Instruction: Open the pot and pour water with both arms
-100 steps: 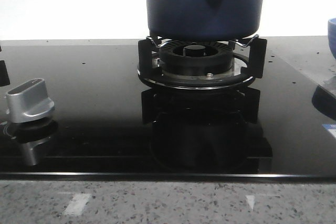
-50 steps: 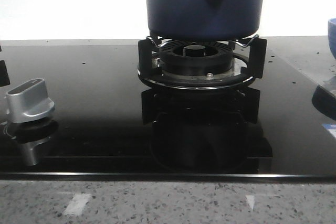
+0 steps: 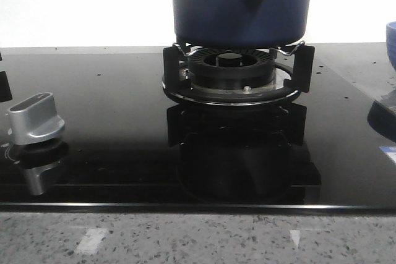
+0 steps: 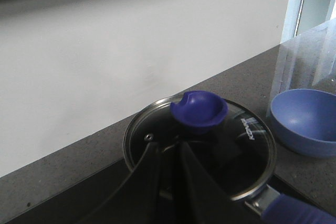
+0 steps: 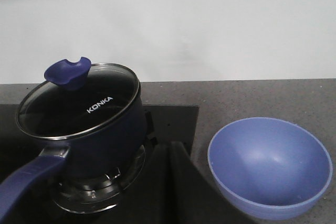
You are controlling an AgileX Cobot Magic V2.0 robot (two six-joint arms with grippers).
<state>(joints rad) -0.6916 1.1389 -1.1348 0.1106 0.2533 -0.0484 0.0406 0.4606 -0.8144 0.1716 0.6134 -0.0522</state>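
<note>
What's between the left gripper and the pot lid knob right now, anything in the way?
Nothing visible. In the left wrist view the left gripper sits above the glass lid, fingers aimed at the blue knob, with only open air between. The lid is on the pot, and the blue bowl stands off to the side, apart.

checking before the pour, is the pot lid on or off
On. The glass lid sits flat on the pot rim, its blue knob untouched by either gripper.
</note>
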